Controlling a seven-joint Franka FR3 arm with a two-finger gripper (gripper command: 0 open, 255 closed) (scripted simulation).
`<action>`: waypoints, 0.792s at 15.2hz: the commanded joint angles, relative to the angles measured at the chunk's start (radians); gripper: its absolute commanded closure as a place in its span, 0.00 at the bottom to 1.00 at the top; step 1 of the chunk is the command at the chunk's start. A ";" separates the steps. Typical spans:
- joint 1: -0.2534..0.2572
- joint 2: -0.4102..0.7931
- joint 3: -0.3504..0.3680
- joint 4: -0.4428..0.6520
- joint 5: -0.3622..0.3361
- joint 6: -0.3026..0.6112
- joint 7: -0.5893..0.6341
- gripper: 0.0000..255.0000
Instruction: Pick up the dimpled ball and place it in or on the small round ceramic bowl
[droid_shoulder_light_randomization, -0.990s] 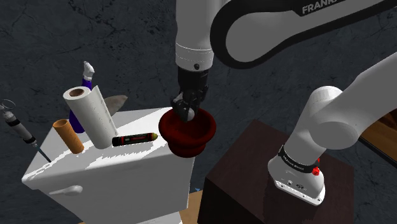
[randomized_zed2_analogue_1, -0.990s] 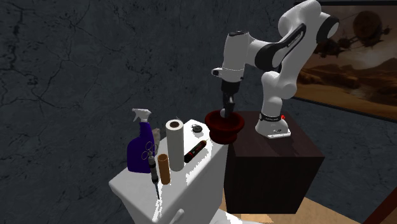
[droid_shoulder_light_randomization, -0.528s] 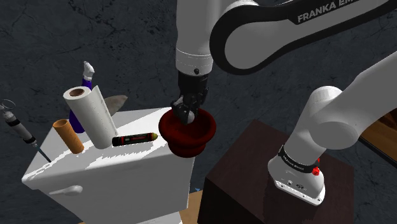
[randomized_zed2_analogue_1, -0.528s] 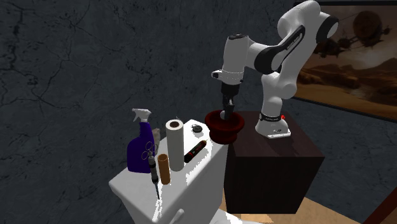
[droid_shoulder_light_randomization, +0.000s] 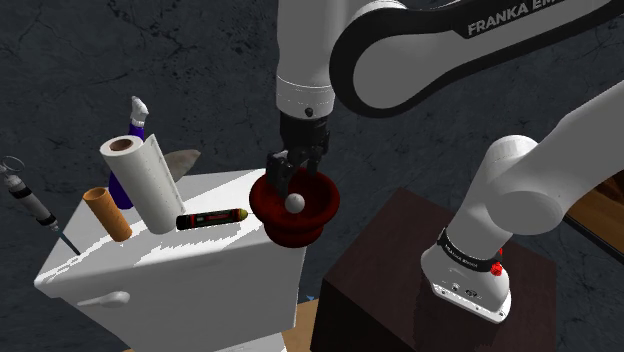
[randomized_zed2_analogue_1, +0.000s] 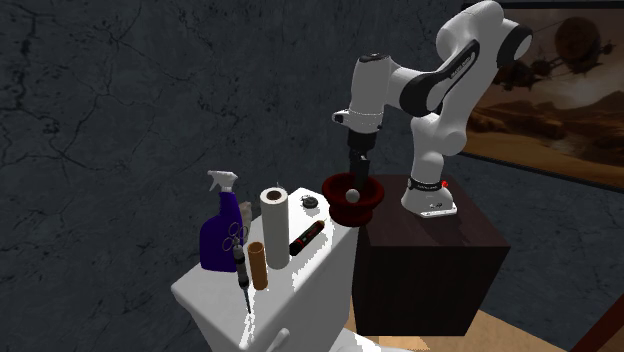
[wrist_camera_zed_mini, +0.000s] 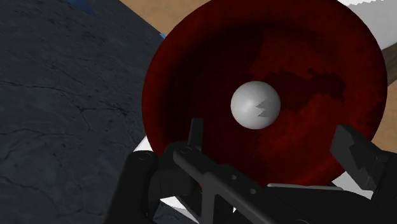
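Observation:
A small grey-white ball (droid_shoulder_light_randomization: 295, 202) lies inside the dark red round bowl (droid_shoulder_light_randomization: 297, 231), which stands at the near corner of the white box-shaped top (droid_shoulder_light_randomization: 190, 262). My black gripper (droid_shoulder_light_randomization: 296, 166) hangs straight over the bowl, open, with nothing between its fingers. In the wrist view the ball (wrist_camera_zed_mini: 255, 105) rests on the bowl's floor (wrist_camera_zed_mini: 191, 70) beyond the gripper (wrist_camera_zed_mini: 271, 130), whose fingers stand wide apart and clear of it. The second exterior view has the ball (randomized_zed2_analogue_1: 351, 193) in the bowl (randomized_zed2_analogue_1: 366, 206) under the gripper (randomized_zed2_analogue_1: 356, 166).
On the white top stand a paper roll (droid_shoulder_light_randomization: 140, 176), a blue spray bottle (droid_shoulder_light_randomization: 132, 130), a brown cardboard tube (droid_shoulder_light_randomization: 107, 213) and a dark marker (droid_shoulder_light_randomization: 211, 218). A syringe-like tool (droid_shoulder_light_randomization: 30, 202) leans at its left end. The dark stand (droid_shoulder_light_randomization: 400, 270) is next to the bowl.
The gripper, shut on the ball over the bowl before, has opened. The ball has dropped into the bowl. The arm has barely moved.

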 joint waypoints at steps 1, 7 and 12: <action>0.001 -0.013 -0.007 0.024 -0.001 -0.037 -0.002 0.00; 0.001 -0.040 -0.026 0.097 -0.005 -0.136 -0.004 0.00; 0.001 -0.040 -0.026 0.097 -0.005 -0.136 -0.004 0.00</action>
